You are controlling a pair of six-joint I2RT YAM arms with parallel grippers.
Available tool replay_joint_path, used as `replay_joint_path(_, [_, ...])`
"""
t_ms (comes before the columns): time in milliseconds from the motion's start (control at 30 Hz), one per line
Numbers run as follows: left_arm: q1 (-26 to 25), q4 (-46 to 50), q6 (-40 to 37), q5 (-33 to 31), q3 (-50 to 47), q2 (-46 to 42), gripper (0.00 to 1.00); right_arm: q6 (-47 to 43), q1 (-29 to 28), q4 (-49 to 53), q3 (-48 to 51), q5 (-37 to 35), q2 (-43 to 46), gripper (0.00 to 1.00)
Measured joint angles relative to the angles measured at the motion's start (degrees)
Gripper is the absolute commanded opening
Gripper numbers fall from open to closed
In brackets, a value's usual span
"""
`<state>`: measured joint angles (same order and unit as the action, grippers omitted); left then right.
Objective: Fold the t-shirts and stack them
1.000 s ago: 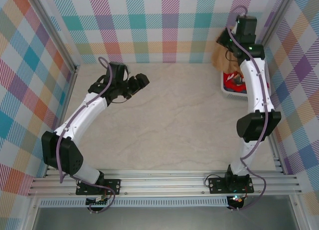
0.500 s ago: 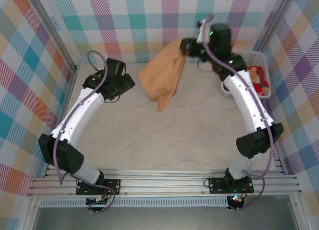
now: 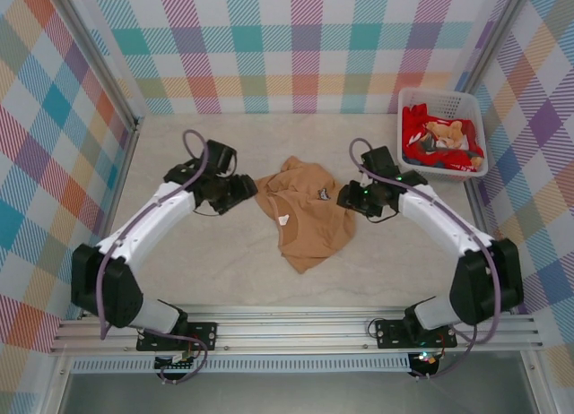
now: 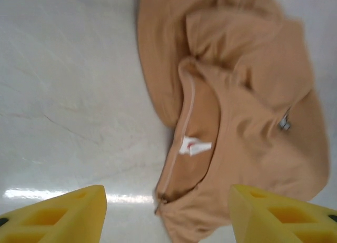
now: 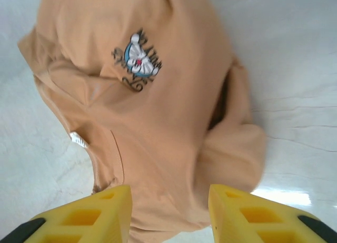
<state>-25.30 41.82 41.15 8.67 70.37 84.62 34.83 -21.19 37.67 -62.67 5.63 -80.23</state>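
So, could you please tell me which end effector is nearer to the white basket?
Right. The right end effector sits at the tan t-shirt's right edge, with the white basket farther back to its right; the left end effector is across the shirt, farther away.

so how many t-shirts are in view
2 clear: tan t-shirt crumpled mid-table; red t-shirt in the white basket, far right. A tan bundle on it may be another; more may lie hidden.
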Motion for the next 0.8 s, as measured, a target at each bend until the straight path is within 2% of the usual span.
replay_joint_path(133, [-3.0, -1.7, 0.0, 2.9, 0.5, 5.6, 0.65, 0.6, 2.2, 1.0, 0.0, -3.1, 2.1, 0.43])
replay_joint_path(233, [-3.1, -0.7, 0.0, 1.5, 6.0, 11.5, 0.66, 0.2, 3.2, 1.0, -0.5, -3.3, -0.3, 0.45])
replay_joint_path(567, [1.3, -3.1, -1.1, 0.7, 30.7, 37.1, 0.63, -4.2, 4.8, -1.6, -18.8, 2.6, -24.8, 0.54])
replay_joint_path(733, [1.1, -3.0, -3.8, 1.0, 36.8, 43.9, 0.62, -4.5, 6.8, -1.3, -25.8, 6.1, -32.5, 0.55])
replay_joint_path(800, [0.8, -2.8, -4.8, 1.2, 38.6, 45.5, 0.58, -4.9, 7.3, -1.0, -27.7, 7.4, -34.4, 0.55])
